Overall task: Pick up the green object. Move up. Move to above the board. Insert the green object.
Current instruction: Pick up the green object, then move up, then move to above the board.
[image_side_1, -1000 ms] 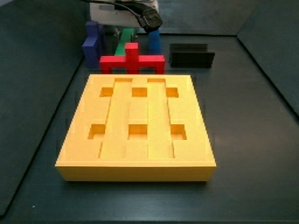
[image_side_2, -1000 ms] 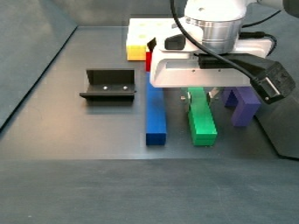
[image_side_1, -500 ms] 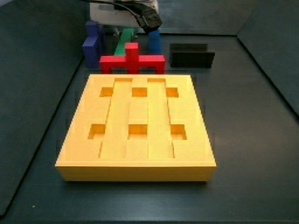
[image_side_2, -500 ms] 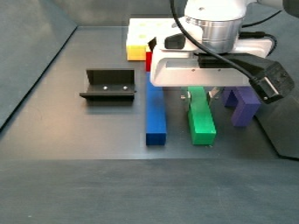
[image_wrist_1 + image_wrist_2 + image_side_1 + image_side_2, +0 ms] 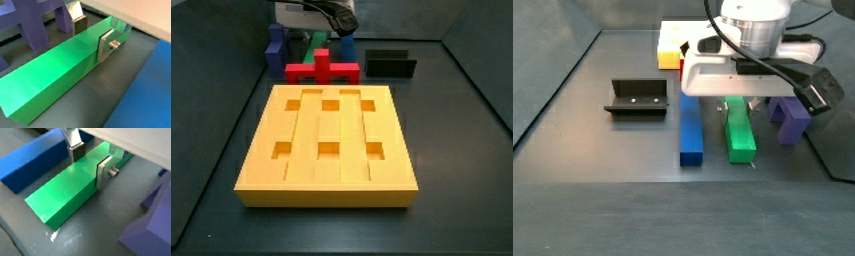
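Both wrist views show the gripper (image 5: 90, 159) straddling the green object (image 5: 73, 190), its open fingers (image 5: 105, 172) flanking the bar's far end, one plate apparently touching its side.

The green object (image 5: 742, 130) lies flat between the gripper (image 5: 90, 161) fingers, apart from the 6-holed board (image 5: 327, 143).

End effector (image 5: 736, 99) down astride the green bar (image 5: 742, 131). Hemmed by a blue bar (image 5: 690, 129) and purple block (image 5: 791, 121). Open surface (image 5: 593, 190) beyond.

Even overhead light, soft shadows, floor glare; wrist views slightly blurred.
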Motion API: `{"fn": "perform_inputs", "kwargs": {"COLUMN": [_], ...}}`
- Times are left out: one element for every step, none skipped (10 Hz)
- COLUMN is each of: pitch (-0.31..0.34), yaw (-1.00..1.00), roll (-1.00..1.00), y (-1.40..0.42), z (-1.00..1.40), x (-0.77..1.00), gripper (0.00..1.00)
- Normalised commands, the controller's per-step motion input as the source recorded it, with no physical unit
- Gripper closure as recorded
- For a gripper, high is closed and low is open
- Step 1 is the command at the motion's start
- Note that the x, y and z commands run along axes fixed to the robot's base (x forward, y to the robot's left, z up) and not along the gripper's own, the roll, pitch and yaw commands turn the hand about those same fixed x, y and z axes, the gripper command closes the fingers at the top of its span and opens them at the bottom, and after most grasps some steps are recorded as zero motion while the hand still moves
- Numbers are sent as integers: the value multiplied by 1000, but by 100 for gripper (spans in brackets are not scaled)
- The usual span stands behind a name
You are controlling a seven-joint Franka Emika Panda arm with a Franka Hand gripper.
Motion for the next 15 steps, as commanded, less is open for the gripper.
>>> {"fn": "perform_inputs", "kwargs": {"pitch": [0,0,5,43,29,0,25,40,17,40,63,62,65,67,188], "yaw": [0,0,41,30,21,0,-3,-3,5,4,1,1,5,4,199], "roll": [0,0,7,25,47,0,-7,21,54,22,-1,9,16,11,-64], "y": [0,0,58,40,14,0,-7,-7,-11,-7,-8,-12,-5,-1,-1400], "z": [0,833,841,560,359,1400,1400,1400,1400,1400,1400,1400,532,296,168], "x": [0,0,-18,-76,-46,0,-16,-45,-23,5,-2,1,25,39,281], "gripper": [100,100,100,100,100,100,100,100,100,100,100,100,100,100,100]}}
